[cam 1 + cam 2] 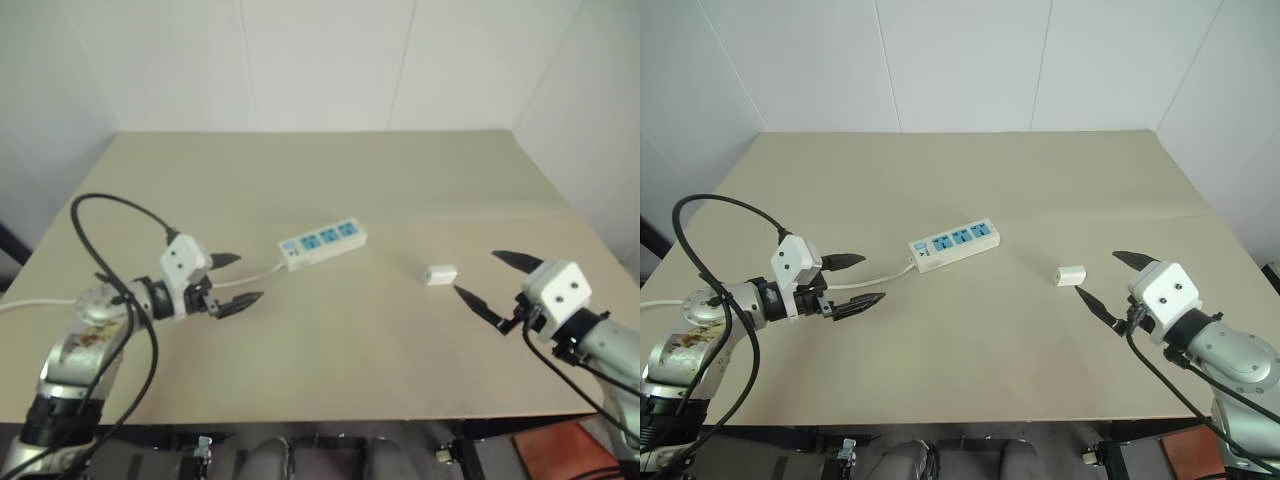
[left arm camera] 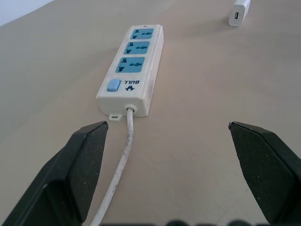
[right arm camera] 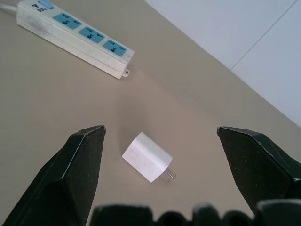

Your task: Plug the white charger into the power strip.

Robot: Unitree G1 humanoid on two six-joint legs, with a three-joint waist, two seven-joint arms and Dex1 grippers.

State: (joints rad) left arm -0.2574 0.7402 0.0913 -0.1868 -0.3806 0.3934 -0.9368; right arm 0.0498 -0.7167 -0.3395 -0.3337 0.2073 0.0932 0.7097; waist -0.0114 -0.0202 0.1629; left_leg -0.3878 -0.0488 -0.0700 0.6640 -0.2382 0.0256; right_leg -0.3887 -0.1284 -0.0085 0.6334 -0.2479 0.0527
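The power strip (image 1: pixel 322 244) lies flat near the middle of the table, three blue sockets facing up, its thin white cord (image 1: pixel 250 274) running off to the left. The white charger (image 1: pixel 440 274) lies on its side to the strip's right, its prongs (image 3: pixel 170 176) showing in the right wrist view. My left gripper (image 1: pixel 238 279) hovers open just left of the strip's cord end, nothing between its fingers. On the right, my other gripper (image 1: pixel 494 279) is open and empty, a short way from the white charger (image 3: pixel 147 157) and pointing at it.
The tan table (image 1: pixel 330 370) ends close to me at its front edge and meets white walls at the back. A black cable (image 1: pixel 110 210) loops above my left arm.
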